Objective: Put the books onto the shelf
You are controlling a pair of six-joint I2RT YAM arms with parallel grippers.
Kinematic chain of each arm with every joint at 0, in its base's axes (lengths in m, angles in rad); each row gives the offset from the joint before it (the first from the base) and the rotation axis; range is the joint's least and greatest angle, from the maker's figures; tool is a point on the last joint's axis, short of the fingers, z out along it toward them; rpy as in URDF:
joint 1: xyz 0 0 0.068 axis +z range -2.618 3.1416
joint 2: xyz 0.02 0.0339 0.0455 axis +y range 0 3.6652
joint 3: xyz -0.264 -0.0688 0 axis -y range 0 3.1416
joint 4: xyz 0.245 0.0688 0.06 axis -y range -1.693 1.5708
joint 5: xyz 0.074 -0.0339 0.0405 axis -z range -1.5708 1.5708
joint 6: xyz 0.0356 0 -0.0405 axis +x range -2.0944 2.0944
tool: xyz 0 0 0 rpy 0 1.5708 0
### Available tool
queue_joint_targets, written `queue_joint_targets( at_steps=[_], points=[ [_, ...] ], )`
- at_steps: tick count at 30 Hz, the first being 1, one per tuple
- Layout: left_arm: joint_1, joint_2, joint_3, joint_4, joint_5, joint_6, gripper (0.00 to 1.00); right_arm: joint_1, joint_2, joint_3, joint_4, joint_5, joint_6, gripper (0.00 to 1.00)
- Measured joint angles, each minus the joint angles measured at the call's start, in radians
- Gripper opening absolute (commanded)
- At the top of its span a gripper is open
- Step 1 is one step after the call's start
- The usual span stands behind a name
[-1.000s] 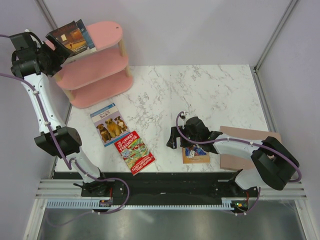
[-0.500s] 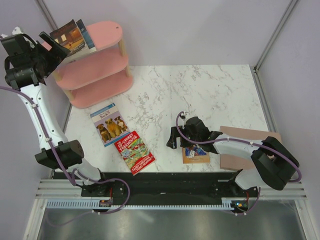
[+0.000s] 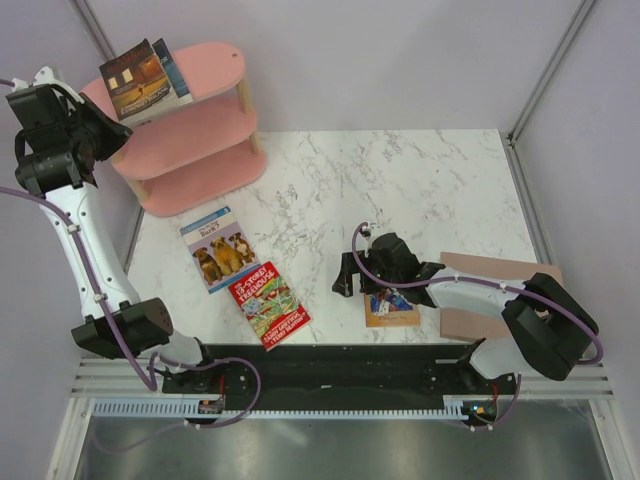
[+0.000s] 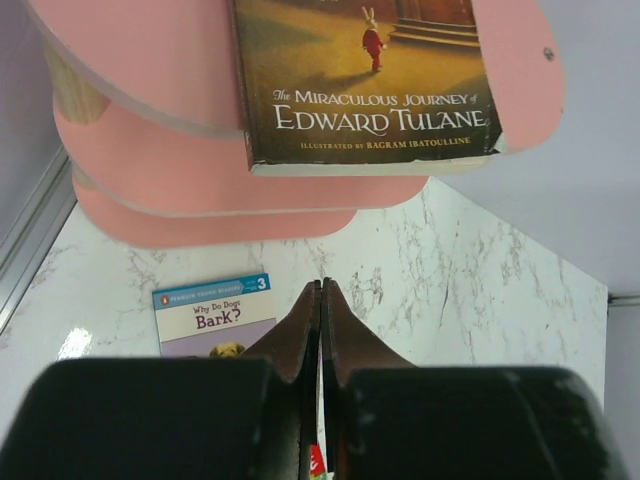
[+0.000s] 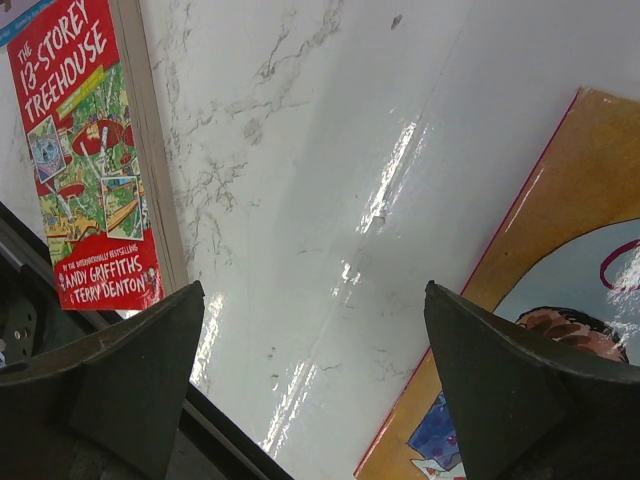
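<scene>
Left gripper [image 4: 320, 300] at far left, raised beside shelf [image 3: 190, 135] top board, jaws pressed together, gripping nothing. Top board holds dark brown book [image 3: 132, 78], overhanging its front edge and partly covering dark blue book [image 3: 172, 68]. Puppy book [image 3: 218, 248] flat on marble table [image 3: 400, 190], near side of shelf; treehouse book [image 3: 268, 305] just beside it, nearer. Right gripper [image 5: 310, 370] wide open, low over table, at left edge of orange-tan book [image 3: 392, 308]. Brown board [image 3: 490, 290] further right, under right arm.

left end effector [image 4: 321, 291] closed, up high
</scene>
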Motion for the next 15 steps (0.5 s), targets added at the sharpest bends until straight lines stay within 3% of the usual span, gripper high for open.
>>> queue_joint_targets(
  at_steps=[15],
  points=[
    [-0.008, 0.136, 0.048, 0.001, -0.049, -0.006, 0.02, 0.000, 0.000, 0.000, 0.003, 0.000, 0.000, 0.98]
  ],
)
